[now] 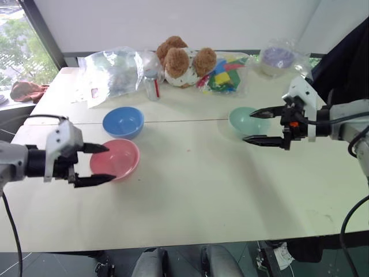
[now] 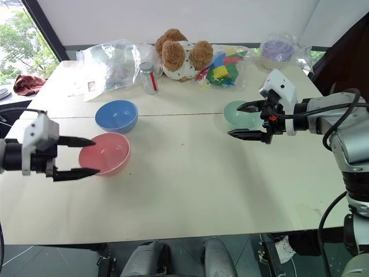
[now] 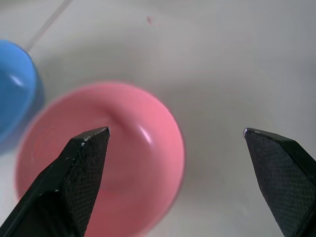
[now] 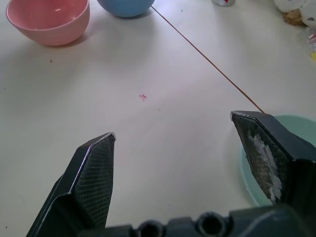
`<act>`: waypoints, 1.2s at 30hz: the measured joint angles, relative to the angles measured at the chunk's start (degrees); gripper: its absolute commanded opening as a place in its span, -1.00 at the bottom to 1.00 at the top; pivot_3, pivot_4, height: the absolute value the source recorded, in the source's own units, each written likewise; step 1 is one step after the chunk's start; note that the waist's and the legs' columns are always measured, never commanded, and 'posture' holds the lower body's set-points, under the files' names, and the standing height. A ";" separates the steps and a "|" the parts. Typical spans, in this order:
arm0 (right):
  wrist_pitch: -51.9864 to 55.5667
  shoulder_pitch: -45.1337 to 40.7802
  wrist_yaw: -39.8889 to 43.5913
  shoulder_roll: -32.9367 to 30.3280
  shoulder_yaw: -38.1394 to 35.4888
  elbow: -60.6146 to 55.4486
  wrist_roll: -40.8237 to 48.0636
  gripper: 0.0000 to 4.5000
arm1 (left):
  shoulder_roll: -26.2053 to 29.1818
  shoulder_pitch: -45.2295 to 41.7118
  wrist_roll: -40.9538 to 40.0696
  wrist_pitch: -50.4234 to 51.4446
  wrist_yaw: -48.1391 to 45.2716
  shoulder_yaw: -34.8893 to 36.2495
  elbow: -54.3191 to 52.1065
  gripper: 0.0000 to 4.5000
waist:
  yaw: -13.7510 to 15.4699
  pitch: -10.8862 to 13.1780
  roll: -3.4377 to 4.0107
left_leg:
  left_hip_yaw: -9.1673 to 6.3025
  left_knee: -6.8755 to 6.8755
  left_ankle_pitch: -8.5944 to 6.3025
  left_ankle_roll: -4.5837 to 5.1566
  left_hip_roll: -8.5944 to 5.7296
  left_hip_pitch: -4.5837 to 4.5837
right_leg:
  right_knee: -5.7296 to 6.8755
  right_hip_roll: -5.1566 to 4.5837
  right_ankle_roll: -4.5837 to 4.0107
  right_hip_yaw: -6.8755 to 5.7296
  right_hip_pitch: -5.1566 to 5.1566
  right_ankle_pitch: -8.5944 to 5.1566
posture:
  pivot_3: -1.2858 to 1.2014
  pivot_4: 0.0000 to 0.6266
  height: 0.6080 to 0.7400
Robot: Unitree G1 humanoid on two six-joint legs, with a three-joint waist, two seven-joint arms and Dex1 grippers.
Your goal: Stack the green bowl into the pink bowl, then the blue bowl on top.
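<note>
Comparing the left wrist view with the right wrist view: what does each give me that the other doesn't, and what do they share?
Left wrist view: the left gripper, jaws open, hanging close over the pink bowl, whose inside is bare.

Right wrist view: the right gripper, jaws open, with the green bowl beside one finger, the seam across the table, and the bottle's base.

Both: the pink bowl, the blue bowl next to it, and the table.
</note>
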 measured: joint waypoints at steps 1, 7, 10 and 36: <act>0.03 0.00 -0.01 0.00 0.13 -0.06 0.01 0.83 | -0.02 0.26 2.06 -2.10 0.09 -1.66 0.20 0.99 | 0.13 0.00 0.00 | 0.00 0.00 0.00 0.00 -0.01 0.00 | 0.00 -0.01 0.00 0.00 0.01 0.00 | 0.03 -0.52 1.00; 0.60 0.00 -0.14 0.02 0.64 -0.24 0.06 0.83 | -3.25 -0.64 13.93 -13.47 2.86 -11.29 5.88 0.99 | 0.15 0.00 0.01 | 0.01 0.00 -0.01 0.02 -0.02 -0.01 | 0.00 -0.01 0.00 -0.01 0.00 0.00 | 0.03 -0.52 1.00; 0.93 0.00 -0.28 0.01 0.65 -0.49 0.11 0.83 | -4.82 -1.94 15.81 -15.20 3.63 -12.91 7.85 0.62 | 0.14 0.00 0.00 | 0.01 0.00 -0.02 0.03 -0.01 -0.02 | 0.00 -0.01 0.00 -0.01 0.00 0.00 | 0.03 -0.52 1.00; 3.36 1.30 -2.34 -0.66 -0.60 -3.98 0.67 0.83 | -31.08 -41.14 24.88 -30.70 -13.51 -42.24 21.77 -0.98 | 0.26 -0.02 0.02 | 0.02 0.11 -0.03 0.06 -0.05 -0.02 | 0.01 0.29 0.02 0.00 0.03 0.01 | 0.03 -0.52 1.00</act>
